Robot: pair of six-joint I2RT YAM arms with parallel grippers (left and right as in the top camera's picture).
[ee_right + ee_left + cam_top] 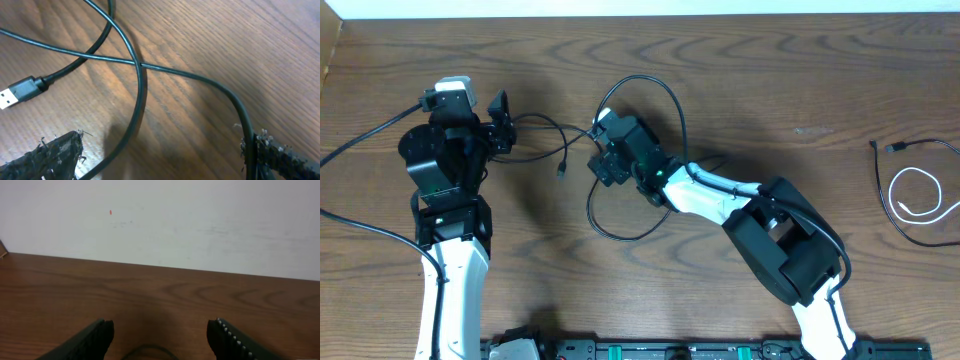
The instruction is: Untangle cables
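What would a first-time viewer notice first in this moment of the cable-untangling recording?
A black cable crosses over itself on the wooden table just ahead of the wide-open right gripper, with its USB plug lying nearby. Far off at the table's right edge, a coiled white cable lies beside a second black cable.

thin black cable loop (620, 228): part hidden under right hand (603, 148) | black USB plug with silver tip (11, 97): cut by left edge | black cable arc (150, 350): cut by near edge | thin white coiled cable (918, 195): ends too small to tell
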